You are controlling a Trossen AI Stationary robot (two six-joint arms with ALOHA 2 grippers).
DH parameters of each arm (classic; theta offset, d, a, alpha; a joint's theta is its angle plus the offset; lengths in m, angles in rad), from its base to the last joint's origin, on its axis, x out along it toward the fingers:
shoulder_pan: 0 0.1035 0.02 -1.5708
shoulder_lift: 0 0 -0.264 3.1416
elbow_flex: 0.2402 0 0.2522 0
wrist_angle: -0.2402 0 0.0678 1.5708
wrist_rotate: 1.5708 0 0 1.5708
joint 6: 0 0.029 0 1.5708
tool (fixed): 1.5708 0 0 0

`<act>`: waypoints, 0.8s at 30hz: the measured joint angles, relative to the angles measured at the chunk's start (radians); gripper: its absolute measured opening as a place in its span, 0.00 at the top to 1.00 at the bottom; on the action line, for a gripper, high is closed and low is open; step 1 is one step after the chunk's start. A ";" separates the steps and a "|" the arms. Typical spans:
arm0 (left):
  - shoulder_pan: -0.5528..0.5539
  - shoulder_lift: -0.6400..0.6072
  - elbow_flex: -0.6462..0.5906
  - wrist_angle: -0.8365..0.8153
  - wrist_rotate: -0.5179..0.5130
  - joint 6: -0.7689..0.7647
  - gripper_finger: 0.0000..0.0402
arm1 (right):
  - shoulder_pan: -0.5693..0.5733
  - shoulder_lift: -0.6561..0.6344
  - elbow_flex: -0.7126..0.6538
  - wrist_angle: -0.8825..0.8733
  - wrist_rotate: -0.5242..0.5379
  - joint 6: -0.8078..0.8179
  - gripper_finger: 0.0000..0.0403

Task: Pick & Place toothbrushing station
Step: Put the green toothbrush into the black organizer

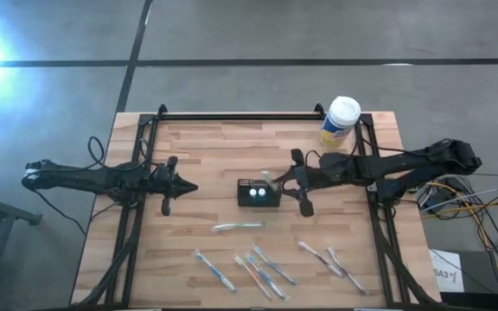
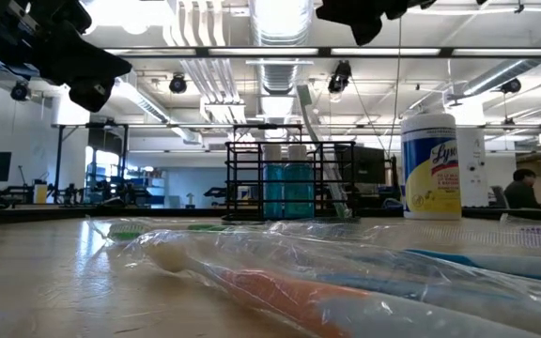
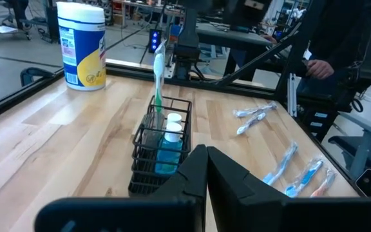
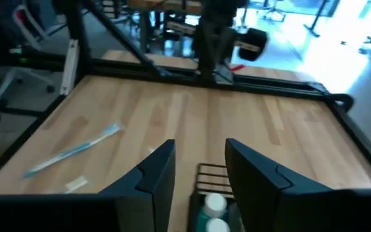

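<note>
The toothbrushing station (image 1: 258,193) is a small black mesh caddy standing on its base mid-table. It holds two blue white-capped bottles (image 3: 170,129) and an upright pale toothbrush (image 3: 158,77), head up. My right gripper (image 4: 200,171) hovers open just above the station's right side (image 4: 212,173), fingers pointing toward the table's left, with nothing between them; it also shows in the high view (image 1: 277,179). My left gripper (image 1: 193,186) waits shut over the table, left of the station and clear of it, and shows in its own wrist view too (image 3: 206,174).
A tall white-capped, yellow-labelled canister (image 1: 341,121) stands at the far right corner. Several wrapped toothbrushes (image 1: 258,269) lie along the near part of the table, one (image 1: 238,226) just in front of the station. A person (image 2: 522,188) sits in the room beyond.
</note>
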 joint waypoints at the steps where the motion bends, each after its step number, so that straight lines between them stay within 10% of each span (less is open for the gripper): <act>1: 0.000 0.000 0.000 0.000 0.000 0.000 0.97 | 0.009 0.011 0.007 -0.011 0.000 0.001 0.69; 24: 0.000 -0.001 0.000 0.051 -0.047 -0.006 0.97 | 0.086 0.837 0.810 -0.580 -0.052 -0.073 0.81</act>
